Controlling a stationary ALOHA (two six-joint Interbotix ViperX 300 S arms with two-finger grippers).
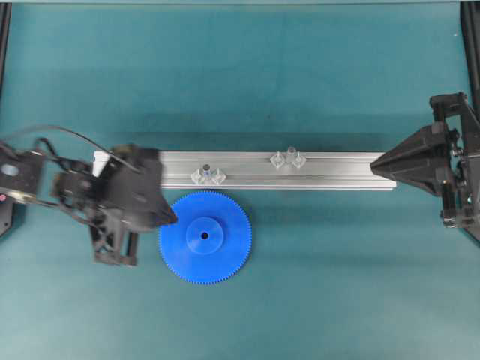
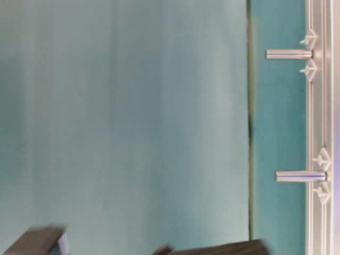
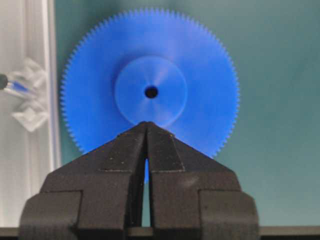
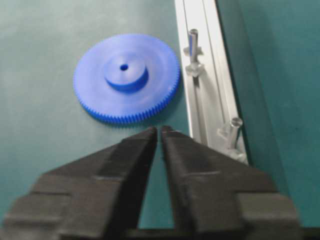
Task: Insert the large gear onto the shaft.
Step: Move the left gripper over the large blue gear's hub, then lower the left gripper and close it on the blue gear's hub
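Observation:
The large gear (image 1: 205, 236), a bright-blue toothed disc with a raised hub and centre hole, lies flat on the teal table just in front of the rail. It also shows in the left wrist view (image 3: 200, 75) and the right wrist view (image 4: 127, 77). Two look-alike shafts stand upright on the rail, one (image 1: 208, 171) right behind the gear, the other (image 1: 291, 155) further right. I cannot tell which is the task's. My left gripper (image 1: 171, 219) is shut and empty, its tips at the gear's left rim (image 3: 147, 124). My right gripper (image 1: 375, 166) is shut and empty at the rail's right end (image 4: 159, 130).
The silvery aluminium rail (image 1: 337, 171) runs left to right across the table's middle, with shiny brackets at each pin's base. The table-level view shows both pins (image 2: 289, 53) (image 2: 299, 176) on the rail (image 2: 319, 106). Black frame posts stand at the far corners.

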